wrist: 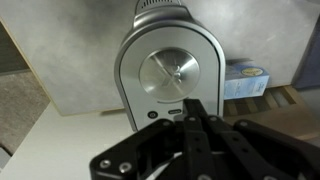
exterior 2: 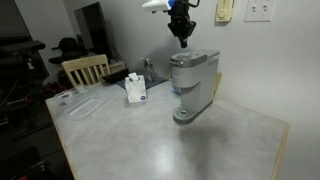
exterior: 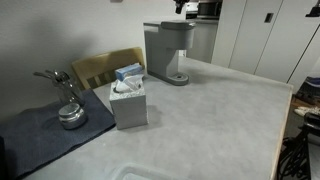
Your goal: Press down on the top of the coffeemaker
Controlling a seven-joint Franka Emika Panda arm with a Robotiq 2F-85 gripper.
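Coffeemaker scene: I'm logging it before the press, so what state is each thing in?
coffeemaker, upright, top down flat.
end effector, shut, empty, above the coffeemaker's top, apparently not touching.
tissue box, upright, tissue showing at its top.
metal pot, upright on the dark cloth.

In an exterior view the top edge crops the claw [exterior: 187, 8].
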